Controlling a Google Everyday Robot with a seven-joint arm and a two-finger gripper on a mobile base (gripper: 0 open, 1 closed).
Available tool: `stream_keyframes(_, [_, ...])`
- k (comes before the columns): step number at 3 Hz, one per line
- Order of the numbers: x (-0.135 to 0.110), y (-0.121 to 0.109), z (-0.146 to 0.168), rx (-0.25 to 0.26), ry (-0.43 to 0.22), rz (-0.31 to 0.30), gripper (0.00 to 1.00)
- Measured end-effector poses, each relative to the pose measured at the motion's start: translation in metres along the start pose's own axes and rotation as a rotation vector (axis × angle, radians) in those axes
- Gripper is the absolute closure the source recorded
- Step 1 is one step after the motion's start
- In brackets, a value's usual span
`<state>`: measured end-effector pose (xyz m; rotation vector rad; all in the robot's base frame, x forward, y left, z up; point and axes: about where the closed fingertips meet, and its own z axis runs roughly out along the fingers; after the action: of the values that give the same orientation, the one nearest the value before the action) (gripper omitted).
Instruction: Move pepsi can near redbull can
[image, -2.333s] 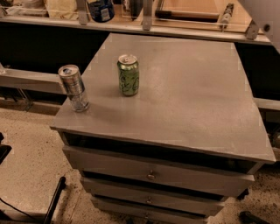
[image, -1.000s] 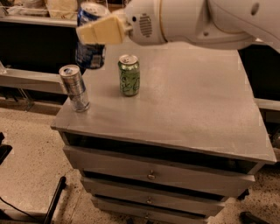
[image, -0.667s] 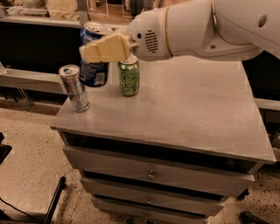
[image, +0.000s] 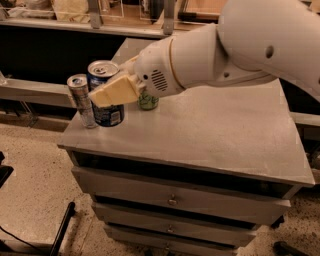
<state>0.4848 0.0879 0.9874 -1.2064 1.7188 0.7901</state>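
Observation:
The pepsi can (image: 105, 107), dark blue with a silver top, is held above the front left of the grey cabinet top (image: 210, 135), right beside the redbull can (image: 81, 100), a slim silver can at the left edge. My gripper (image: 111, 91) reaches in from the right on a big white arm and is shut on the pepsi can, its tan finger (image: 116, 92) lying across the can's front. The can's base looks to be above the surface.
A green can (image: 148, 102) stands just behind the gripper, mostly hidden by the wrist. The cabinet has drawers (image: 172, 201) below. A counter with railing (image: 95, 22) runs behind. A black cable and stand leg (image: 60, 230) lie on the floor at left.
The arm came in from the upper right carrying the pepsi can, moved it down and forward, and now holds it low beside the redbull can. The redbull and green cans have not moved.

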Motion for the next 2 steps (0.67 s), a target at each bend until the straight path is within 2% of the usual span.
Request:
stream_keyframes(1, [0.022, -0.003, 0.016, 0.068, 0.054, -0.063, 1.00])
stream_keyframes(2, [0.036, -0.016, 0.026, 0.109, 0.088, -0.114, 1.00])
